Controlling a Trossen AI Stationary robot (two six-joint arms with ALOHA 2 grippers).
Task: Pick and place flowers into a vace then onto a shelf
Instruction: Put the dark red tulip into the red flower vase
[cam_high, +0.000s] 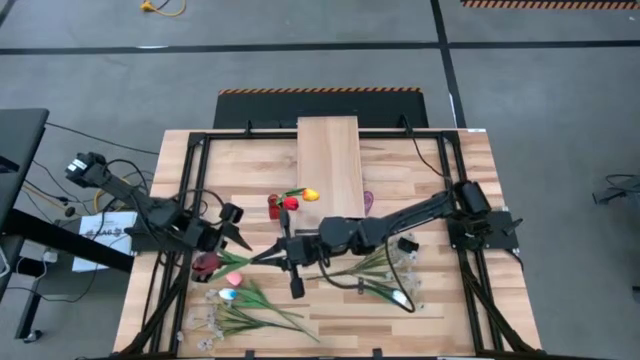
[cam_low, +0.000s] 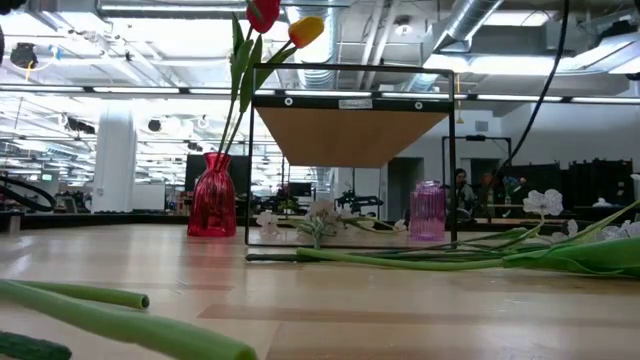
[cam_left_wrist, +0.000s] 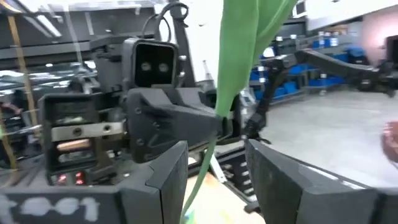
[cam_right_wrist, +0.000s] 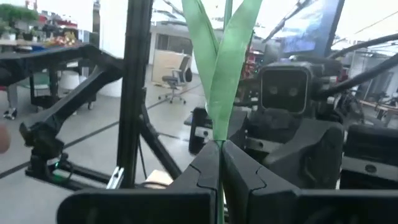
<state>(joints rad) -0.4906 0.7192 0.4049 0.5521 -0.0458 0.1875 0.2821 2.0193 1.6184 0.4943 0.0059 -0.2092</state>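
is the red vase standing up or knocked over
Upright. The red vase stands on its base on the table, with a red tulip and yellow tulip rising from it.

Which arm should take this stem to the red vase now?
Right. The right gripper is shut on the green stem, while the left gripper stands open on either side of it. The red vase is close by the right gripper.

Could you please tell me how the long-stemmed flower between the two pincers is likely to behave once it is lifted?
Probably light: only the right pincer, shut on the green stem, grips it, while the left pincer is open around it. The stem is long and thin, so it will likely sag. Its smooth leaves may let it slip.
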